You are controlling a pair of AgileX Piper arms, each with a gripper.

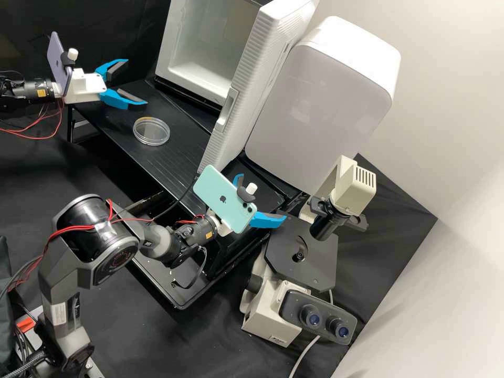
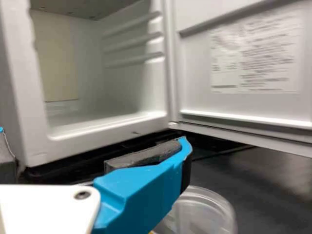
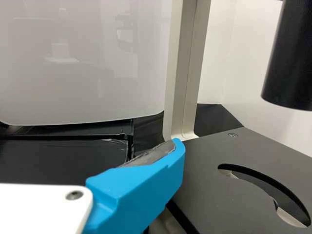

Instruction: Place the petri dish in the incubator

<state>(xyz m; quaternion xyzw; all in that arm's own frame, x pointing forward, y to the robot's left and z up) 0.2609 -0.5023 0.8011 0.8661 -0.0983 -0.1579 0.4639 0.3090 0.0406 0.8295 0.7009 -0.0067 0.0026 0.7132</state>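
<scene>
Lying before incubator point(image 1: 210, 47), petri dish point(image 1: 151, 130), L wrist view: inner shelf rails point(image 2: 131, 39)

White boxy incubator point(image 1: 172, 52): top cut off by the high view's upper edge.
Printed white label point(image 2: 253, 53) inside its door: blurred — unreadable.
Clear round plastic petri dish point(image 2: 207, 214): in the left wrist view, partly hidden behind a blue finger point(image 2: 146, 190) of the left gripper point(image 1: 134, 82) and cut off at the picture's edge.
Right gripper point(image 1: 273, 218): mostly hidden behind the mint-green phone point(image 1: 224, 199) on its wrist.
</scene>
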